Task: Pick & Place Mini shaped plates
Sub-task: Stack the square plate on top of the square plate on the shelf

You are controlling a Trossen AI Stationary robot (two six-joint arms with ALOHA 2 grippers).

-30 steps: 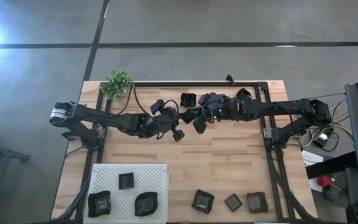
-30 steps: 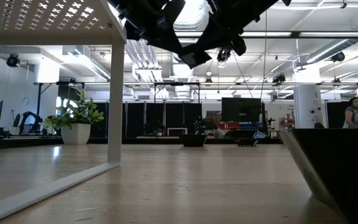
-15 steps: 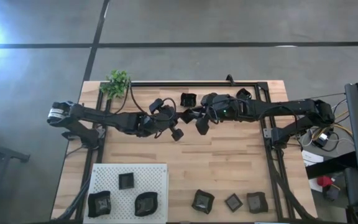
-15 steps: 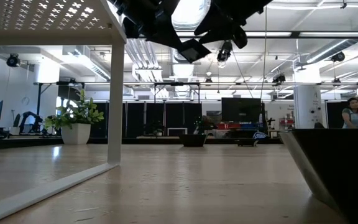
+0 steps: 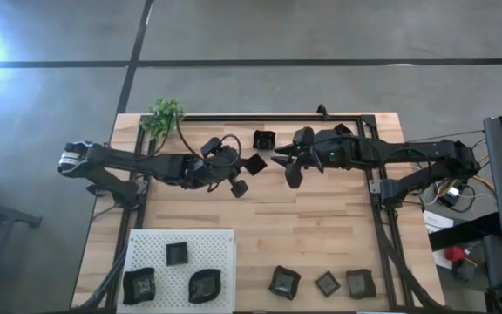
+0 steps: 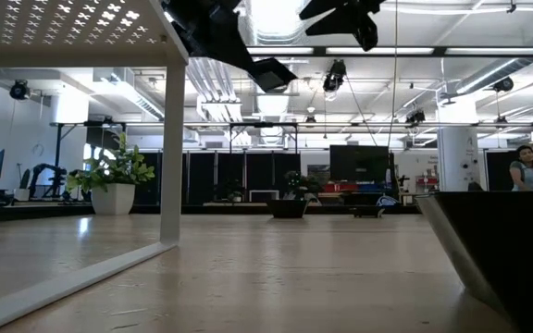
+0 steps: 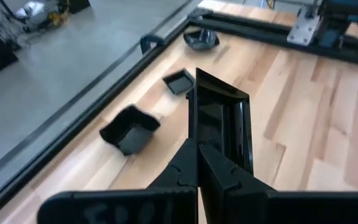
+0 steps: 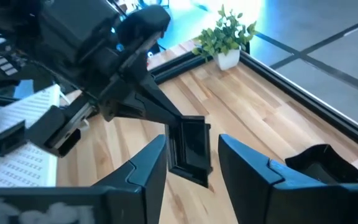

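Note:
My left gripper [image 5: 244, 166] is shut on a small black square plate [image 5: 254, 163] high above the table's far middle; the low view shows that plate [image 6: 271, 72] well above the tabletop. My right gripper [image 5: 283, 165] is open just right of it, its fingers [image 8: 157, 155] standing apart from the plate [image 8: 189, 149]. On the table below lie a wavy plate [image 7: 131, 129], a square one [image 7: 179, 81] and a round one [image 7: 201, 38]. Three plates [image 5: 327, 283] rest near the front edge. My left gripper pinches the square plate by one rim [image 7: 205, 144] between its two shut fingers. The fingers come slanting down from the table's left. The plate stands on edge beyond the fingertips, tilted and lifted clear of the table.
A white perforated board [image 5: 220, 240] at the near left carries three dark plates. A small green plant [image 5: 164, 116] stands at the far left corner. A black frame rail [image 5: 260, 116] runs along the far edge and down both sides.
My right gripper has opened, let go of the square plate and drawn back toward the table's right edge and upward. My left gripper, still shut on the plate, has carried it a little toward the left edge and higher.

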